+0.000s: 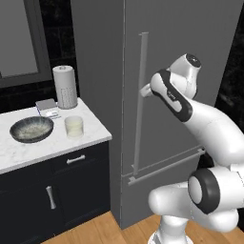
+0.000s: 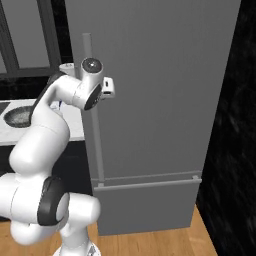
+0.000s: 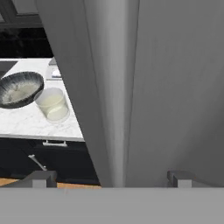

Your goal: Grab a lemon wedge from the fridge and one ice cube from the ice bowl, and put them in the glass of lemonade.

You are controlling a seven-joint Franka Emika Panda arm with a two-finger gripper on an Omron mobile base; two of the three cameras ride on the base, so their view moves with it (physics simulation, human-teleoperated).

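Dark cabinets (image 1: 57,190) under a white marble counter (image 1: 28,150), wooden floor (image 1: 100,231), black walls.

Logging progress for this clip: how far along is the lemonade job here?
Nothing looks done yet: the fridge is shut, and the glass and ice bowl sit untouched on the counter. In hand: the open tool straddles the fridge handle, not yet closed on it. Left: open the door, fetch the lemon wedge, add an ice cube.
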